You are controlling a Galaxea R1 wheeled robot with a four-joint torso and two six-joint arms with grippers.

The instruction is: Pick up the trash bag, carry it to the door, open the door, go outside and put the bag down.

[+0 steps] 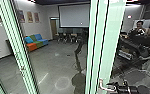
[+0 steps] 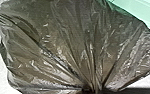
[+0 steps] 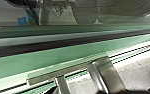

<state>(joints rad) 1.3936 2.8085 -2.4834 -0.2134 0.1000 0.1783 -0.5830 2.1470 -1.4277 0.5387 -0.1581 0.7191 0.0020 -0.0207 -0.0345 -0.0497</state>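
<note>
Crinkled and close to the left wrist camera, the trash bag (image 2: 63, 50) fans from a bunched neck that looks pinched in the closed left claw (image 2: 90, 90). Should that bunch slip, or the thin skin snag on the green frame (image 1: 19, 50), it could drop or tear. Rightward, the right claw (image 1: 112, 86) is at the metal handle (image 1: 104, 88); I cannot tell whether it is open or closed. A poor hold there could let the door (image 1: 110, 37) swing back. Inside, grey floor (image 1: 51, 65) runs from a coloured sofa (image 1: 36, 41), past a screen (image 1: 74, 16), towards a person (image 1: 137, 31).
</note>
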